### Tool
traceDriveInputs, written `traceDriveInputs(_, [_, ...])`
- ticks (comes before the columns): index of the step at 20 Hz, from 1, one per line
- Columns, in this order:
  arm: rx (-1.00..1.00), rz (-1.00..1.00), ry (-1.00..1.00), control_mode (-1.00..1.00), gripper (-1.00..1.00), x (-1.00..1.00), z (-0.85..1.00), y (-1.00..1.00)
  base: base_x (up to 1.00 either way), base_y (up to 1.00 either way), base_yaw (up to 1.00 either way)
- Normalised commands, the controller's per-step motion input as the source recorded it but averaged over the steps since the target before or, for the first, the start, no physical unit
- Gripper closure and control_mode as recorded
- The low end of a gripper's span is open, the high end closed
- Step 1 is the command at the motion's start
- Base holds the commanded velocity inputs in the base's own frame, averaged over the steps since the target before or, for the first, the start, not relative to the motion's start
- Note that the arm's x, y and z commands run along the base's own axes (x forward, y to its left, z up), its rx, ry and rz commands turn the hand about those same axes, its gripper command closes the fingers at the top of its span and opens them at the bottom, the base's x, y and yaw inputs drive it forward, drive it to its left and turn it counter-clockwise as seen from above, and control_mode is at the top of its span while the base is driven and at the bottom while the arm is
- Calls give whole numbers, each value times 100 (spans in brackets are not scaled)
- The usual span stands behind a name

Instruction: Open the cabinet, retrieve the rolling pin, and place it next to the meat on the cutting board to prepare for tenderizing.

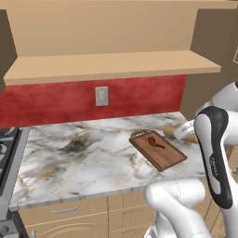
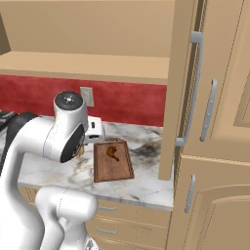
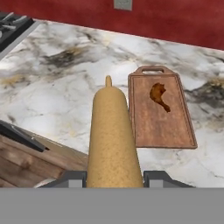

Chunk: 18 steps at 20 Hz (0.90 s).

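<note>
Gripper (image 3: 114, 178) is clamped on the rolling pin (image 3: 113, 135); in the hand view the pin fills the gap between the finger bases and runs straight out from the hand, far handle tip pointing at the red wall. Pin is held up over the marble counter (image 1: 83, 153), not on the cutting board (image 3: 162, 127) yet.

Key relation: the board lies ahead of the hand and just to the right of the pin in the hand view. The board's long axis runs roughly parallel to the pin, handle end toward the wall. The meat (image 3: 159, 96) sits in the wall-side half of the board, with bare wood nearer the hand.

Judgement: cabinet (image 2: 195, 93) door looks open, pin retrieved; what's left is shifting toward the board, lowering beside the meat, and letting go.
</note>
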Motion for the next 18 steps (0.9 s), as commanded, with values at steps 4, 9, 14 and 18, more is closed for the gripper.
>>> traceDriveInputs(4, [0,0,0,-100,100,11,-37,0,0,0,0])
traceDriveInputs(9, [0,2,0,-100,100,18,-41,-2,0,0,0])
traceDriveInputs(14, [0,5,0,-100,100,26,-41,0,0,0,0])
traceDriveInputs(18, [0,5,0,-100,100,24,-33,-1,0,0,0])
